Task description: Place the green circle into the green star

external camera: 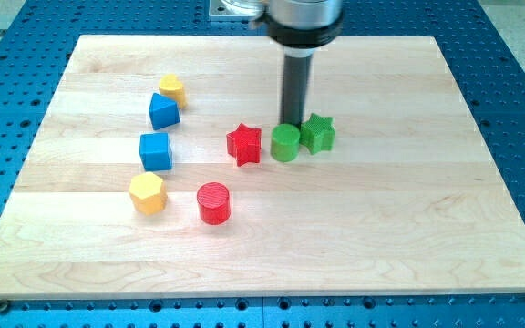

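Nearest you find the red circle (pixel 213 202) and yellow hexagon (pixel 147 192), then two blue blocks (pixel 156 150) (pixel 163 110), a red star (pixel 243 144) left of the green circle (pixel 285 143) touching the green star (pixel 317 133), my tip (pixel 293 123) just behind them; no pincer exists; farthest, a yellow block (pixel 172 88).

Two green blocks (pixel 301 138), two red (pixel 243 144), two blue (pixel 156 151), two yellow (pixel 147 193), on pale wood board (pixel 408 210).

no readable text, labels, brands, numbers or signs anywhere in view
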Controlling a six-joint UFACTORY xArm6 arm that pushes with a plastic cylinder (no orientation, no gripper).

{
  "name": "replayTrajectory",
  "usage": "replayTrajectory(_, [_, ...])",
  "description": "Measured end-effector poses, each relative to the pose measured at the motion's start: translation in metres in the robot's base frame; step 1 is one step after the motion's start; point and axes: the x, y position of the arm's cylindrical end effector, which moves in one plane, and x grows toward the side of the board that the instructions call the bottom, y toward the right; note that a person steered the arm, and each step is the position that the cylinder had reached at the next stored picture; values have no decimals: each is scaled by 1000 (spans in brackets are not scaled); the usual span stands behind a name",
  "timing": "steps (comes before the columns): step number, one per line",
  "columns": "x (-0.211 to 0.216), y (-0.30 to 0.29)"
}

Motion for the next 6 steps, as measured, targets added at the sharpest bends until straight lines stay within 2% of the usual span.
replayTrajectory(3, [71, -57])
replayTrajectory(4, [54, 1])
replayTrajectory(5, [65, -1])
replayTrajectory(6, [105, -2])
